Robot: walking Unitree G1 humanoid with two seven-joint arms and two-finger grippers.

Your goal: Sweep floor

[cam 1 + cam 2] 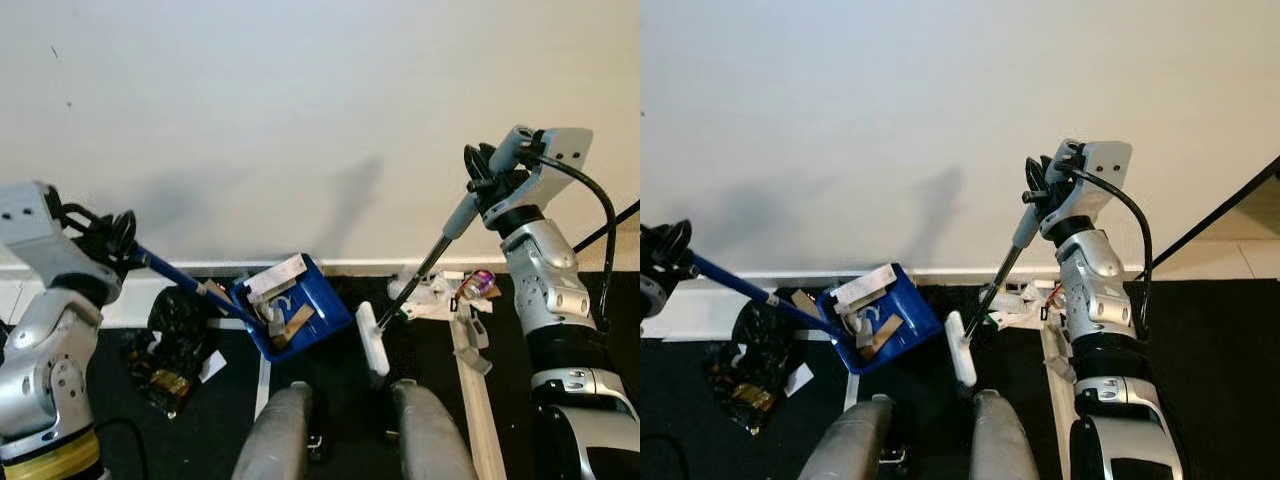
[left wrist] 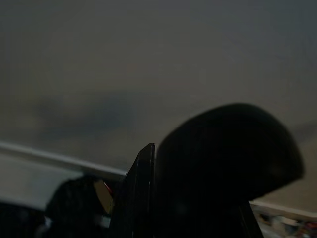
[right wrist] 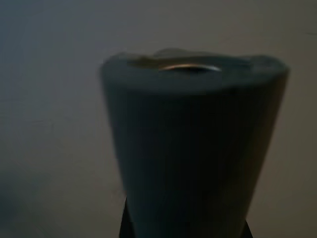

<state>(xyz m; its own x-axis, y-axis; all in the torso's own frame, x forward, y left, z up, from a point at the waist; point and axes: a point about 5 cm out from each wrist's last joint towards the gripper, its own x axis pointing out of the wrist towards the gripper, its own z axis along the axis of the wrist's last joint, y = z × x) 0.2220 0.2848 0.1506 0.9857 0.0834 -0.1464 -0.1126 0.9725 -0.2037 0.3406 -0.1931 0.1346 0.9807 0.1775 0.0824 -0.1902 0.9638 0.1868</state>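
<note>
While the robot faced a plain white wall (image 1: pixel 300 110), the left eye view showed the left gripper (image 1: pixel 112 240) clamped on the blue handle (image 1: pixel 170 272) of a blue dustpan (image 1: pixel 295 308). That dustpan was raised and tilted just before the baseboard, and it held pale scraps of paper and cardboard (image 1: pixel 277 300). Over on the other side, the right gripper (image 1: pixel 487 172) was shut around the grey grip of a broom (image 1: pixel 440 250), whose dark shaft slanted down to a white head (image 1: pixel 373 340) resting on the black floor (image 1: pixel 330 375) just beside the dustpan. A crumpled black bag (image 1: pixel 178 340) lay on the floor under the dustpan's handle. Behind the broom's shaft, by the baseboard, sat a heap of white litter (image 1: pixel 430 292) with a small coloured wrapper (image 1: pixel 478 284), and a pale strip (image 1: pixel 475 385) ran along the floor toward the camera. Both of the robot's grey legs (image 1: pixel 285 432) stood near the broom head.

From the right eye view came the same layout, the dustpan (image 1: pixel 880 318) and the broom head (image 1: pixel 962 350) close together.

Dark and dim, the left wrist view gave a rounded black shape (image 2: pixel 223 163) against the wall, with the baseboard behind.

Close in the right wrist view stood the blurred grey end of the broom's grip (image 3: pixel 193 148), with the wall beyond.
</note>
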